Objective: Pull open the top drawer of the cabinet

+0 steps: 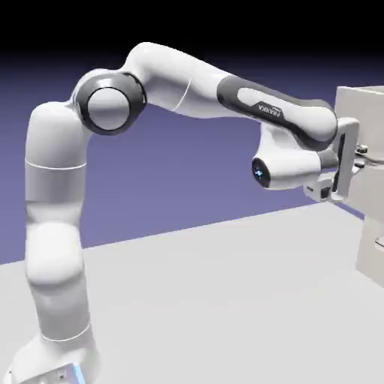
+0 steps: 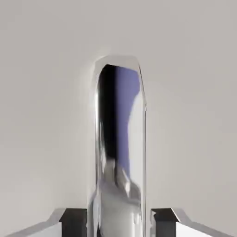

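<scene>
The pale beige cabinet (image 1: 373,247) stands at the exterior view's right edge. Its top drawer (image 1: 364,109) has a front that sits slightly further left than the lower front. My gripper (image 1: 357,160) is pressed up to that front at the small grey handle (image 1: 362,150). In the hand view the shiny metal handle (image 2: 120,139) runs upright between my two fingertips (image 2: 74,224), whose pads lie against its sides. The gripper (image 2: 118,227) is shut on the handle. The flat drawer front (image 2: 46,92) fills the rest of that view.
The grey table (image 1: 225,300) spreads below the arm. A lower drawer front with part of its own handle (image 1: 379,244) shows beneath the top drawer at the right edge. The arm's elbow arches high at the upper left.
</scene>
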